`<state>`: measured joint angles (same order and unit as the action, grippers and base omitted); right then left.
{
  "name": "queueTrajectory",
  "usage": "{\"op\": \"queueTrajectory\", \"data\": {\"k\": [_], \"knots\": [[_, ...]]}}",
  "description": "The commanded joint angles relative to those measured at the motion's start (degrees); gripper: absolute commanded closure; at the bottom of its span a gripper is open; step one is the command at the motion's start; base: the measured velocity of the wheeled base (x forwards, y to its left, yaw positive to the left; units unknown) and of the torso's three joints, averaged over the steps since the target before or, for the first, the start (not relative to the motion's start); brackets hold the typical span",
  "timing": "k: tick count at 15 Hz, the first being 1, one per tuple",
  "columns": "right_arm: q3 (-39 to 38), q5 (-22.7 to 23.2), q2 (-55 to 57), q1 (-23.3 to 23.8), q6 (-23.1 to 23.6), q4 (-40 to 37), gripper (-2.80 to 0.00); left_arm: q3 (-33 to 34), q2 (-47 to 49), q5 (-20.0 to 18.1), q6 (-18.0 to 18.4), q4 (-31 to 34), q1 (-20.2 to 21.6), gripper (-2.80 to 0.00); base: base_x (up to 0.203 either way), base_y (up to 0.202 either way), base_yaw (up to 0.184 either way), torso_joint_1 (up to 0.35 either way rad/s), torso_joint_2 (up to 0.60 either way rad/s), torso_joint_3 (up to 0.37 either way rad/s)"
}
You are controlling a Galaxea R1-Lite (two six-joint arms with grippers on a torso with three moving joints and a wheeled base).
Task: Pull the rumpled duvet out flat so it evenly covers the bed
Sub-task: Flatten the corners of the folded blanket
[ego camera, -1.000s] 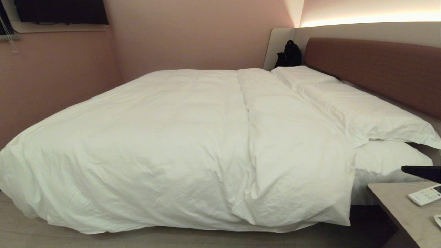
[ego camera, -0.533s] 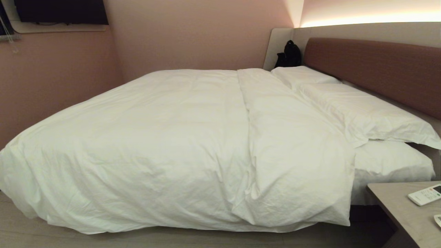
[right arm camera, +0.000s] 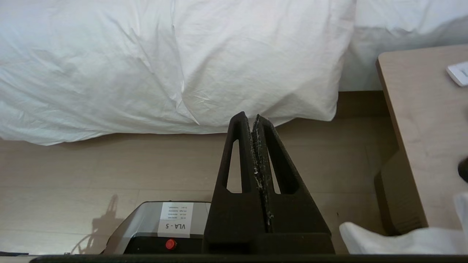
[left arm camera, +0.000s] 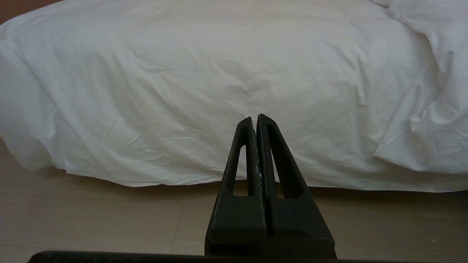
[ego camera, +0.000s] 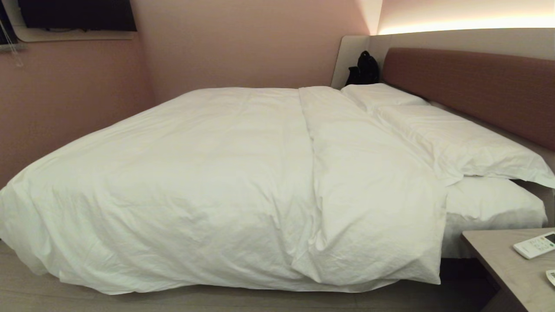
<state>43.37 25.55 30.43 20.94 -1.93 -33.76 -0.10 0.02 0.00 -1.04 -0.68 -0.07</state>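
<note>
duvet: one, spread on bed | pillows: two

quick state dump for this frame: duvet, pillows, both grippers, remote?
duvet: spread over the bed, wrinkled, near edge hanging toward the floor
pillows: lying at the headboard end, uncovered
left gripper: shut, empty, clear of the duvet
right gripper: shut, empty, above the floor
remote: lying flat on the side table
</note>
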Motion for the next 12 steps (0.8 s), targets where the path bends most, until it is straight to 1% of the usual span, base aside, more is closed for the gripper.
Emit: {"op": "queueTrajectory", "data": {"k": [1, 2, 3, 4, 6, 7, 8, 9, 12], "knots": [[-0.2, -0.7, -4.9, -0.5, -0.3, -2.4, 0.0, 0.0, 0.0, 0.0, 0.0, 0.0, 0.0, 0.0, 0.0, 0.0, 0.0, 0.0, 0.0, 0.0], [-0.3, -0.8, -7.0, -1.5, -0.4, -2.4, 0.0, 0.0, 0.0, 0.0, 0.0, 0.0, 0.0, 0.0, 0.0, 0.0, 0.0, 0.0, 0.0, 0.0], [-0.1, -1.2, -8.9, -3.6, -0.4, -2.4, 0.0, 0.0, 0.0, 0.0, 0.0, 0.0, 0.0, 0.0, 0.0, 0.0, 0.0, 0.0, 0.0, 0.0], [-0.1, -2.6, -10.2, -6.0, -0.4, -2.4, 0.0, 0.0, 0.0, 0.0, 0.0, 0.0, 0.0, 0.0, 0.0, 0.0, 0.0, 0.0, 0.0, 0.0], [0.1, -6.9, -12.1, -12.5, -0.4, -2.4, 0.0, 0.0, 0.0, 0.0, 0.0, 0.0, 0.0, 0.0, 0.0, 0.0, 0.0, 0.0, 0.0, 0.0], [0.1, -9.6, -12.9, -15.4, -0.4, -2.4, 0.0, 0.0, 0.0, 0.0, 0.0, 0.0, 0.0, 0.0, 0.0, 0.0, 0.0, 0.0, 0.0, 0.0], [-0.1, -13.7, -14.1, -18.0, -0.4, -2.5, 0.0, 0.0, 0.0, 0.0, 0.0, 0.0, 0.0, 0.0, 0.0, 0.0, 0.0, 0.0, 0.0, 0.0], [-0.4, -15.3, -15.6, -18.9, -0.4, -2.5, 0.0, 0.0, 0.0, 0.0, 0.0, 0.0, 0.0, 0.0, 0.0, 0.0, 0.0, 0.0, 0.0, 0.0], [-1.8, -15.9, -20.3, -19.4, -0.3, -2.4, 0.0, 0.0, 0.0, 0.0, 0.0, 0.0, 0.0, 0.0, 0.0, 0.0, 0.0, 0.0, 0.0, 0.0]]}}
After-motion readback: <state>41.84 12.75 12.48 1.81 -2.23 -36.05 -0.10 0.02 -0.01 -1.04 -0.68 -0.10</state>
